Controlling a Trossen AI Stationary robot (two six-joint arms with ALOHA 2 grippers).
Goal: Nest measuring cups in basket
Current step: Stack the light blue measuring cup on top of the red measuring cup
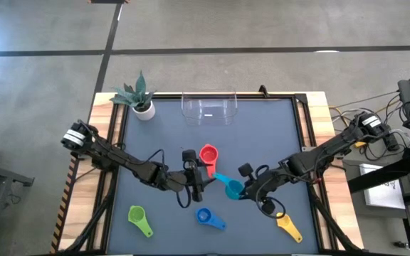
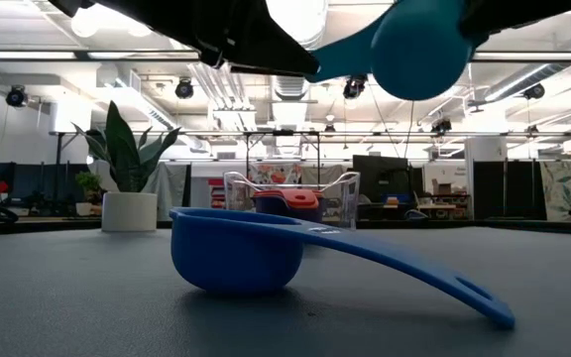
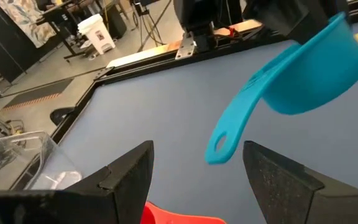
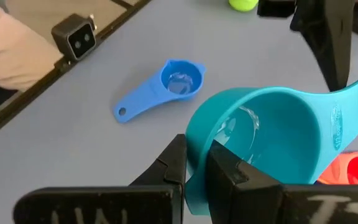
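My right gripper (image 1: 239, 190) is shut on the teal cup (image 1: 228, 185), which is off the table at mid-table. The cup shows high in the low view (image 2: 419, 45). My left gripper (image 1: 194, 179) is open beside it. Its fingers (image 3: 129, 171) stand on either side of the teal handle's free end (image 3: 217, 149) without touching it. The red cup (image 1: 208, 154) rests on the table by the left gripper. The blue (image 1: 208, 217), green (image 1: 139, 220) and yellow (image 1: 288, 225) cups lie near the near edge. The clear basket (image 1: 209, 108) stands at the far edge. My right gripper pinches the teal cup's bowl wall at the rim (image 4: 199, 155), on the side away from the handle. One finger (image 4: 229, 171) is inside the bowl and the other (image 4: 169, 168) is outside. The cup is lifted clear, and its handle (image 4: 347, 106) points toward the left gripper.
A white pot with a plant (image 1: 139, 99) stands at the far left corner beside the basket. A raised frame (image 1: 306, 128) borders the dark mat. Bare mat (image 1: 262, 135) lies between the red cup and the basket.
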